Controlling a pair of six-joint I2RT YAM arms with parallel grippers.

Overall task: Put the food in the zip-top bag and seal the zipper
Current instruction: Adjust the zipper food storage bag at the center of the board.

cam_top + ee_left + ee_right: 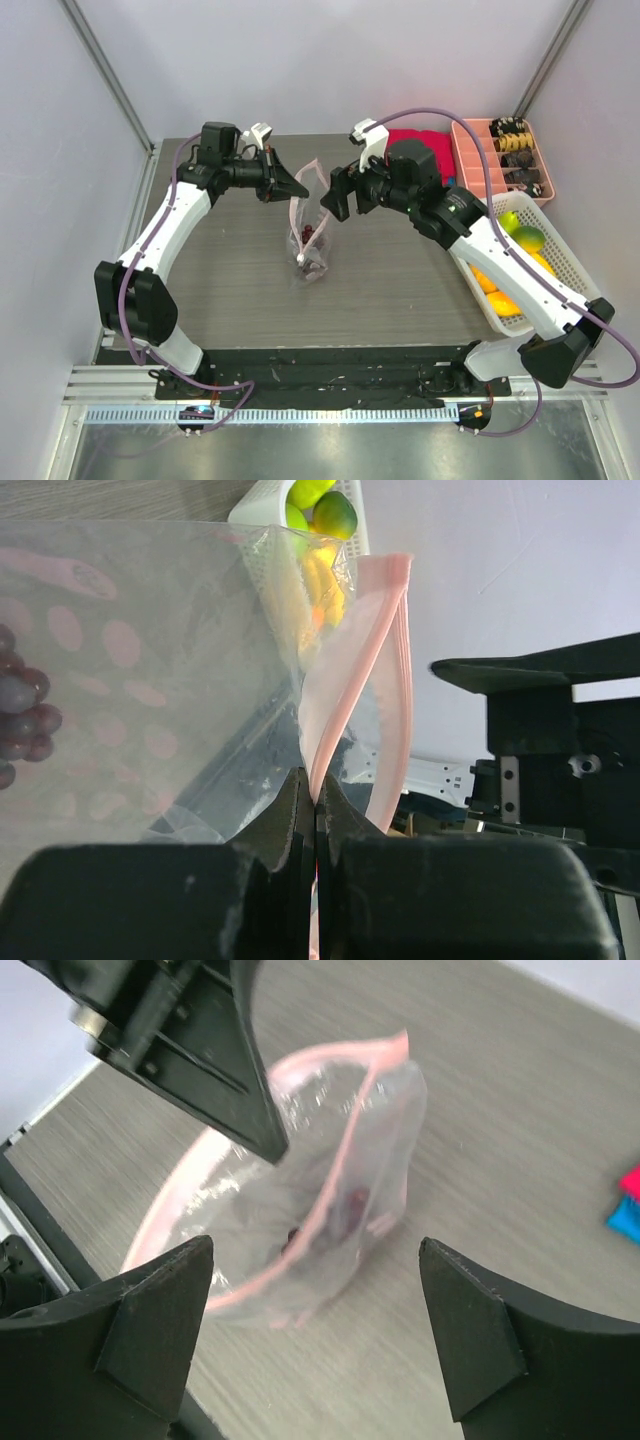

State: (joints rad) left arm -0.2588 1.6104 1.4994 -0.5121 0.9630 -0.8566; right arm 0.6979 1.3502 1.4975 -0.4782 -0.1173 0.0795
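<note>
Holding the mouth: my left gripper (315,790) is pinched tight on the thin pale pink zipper strip (385,660), keeping the clear, crinkly zip-top plastic bag (310,240) upright, its bottom resting on the grey wood-grain table (220,290).
Right fingers: my right gripper (315,1250) is spread wide and carries nothing; it hangs over the bag's mouth, just right of the left one.
Already inside: the dark purple toy grape bunch (312,262) sits low in the bag.
Left to load: the round green fruits (520,230) and the oranges (497,290) lie in the white mesh basket (570,262) at the table's right edge.
Key relation: that fruit lies right of and nearer to me than the empty fingers, beside the right forearm, so I judge the right arm the one to fetch it while the left keeps its pinch.
Mouth axis: from the right wrist the pink rim forms an open loop; its long axis seems to run away from the left pinch.
Hidden: the right forearm covers part of the basket, so I cannot pick out the bananas with confidence.
Unclear: I cannot tell whether the left fingers clamp one lip or both.
</note>
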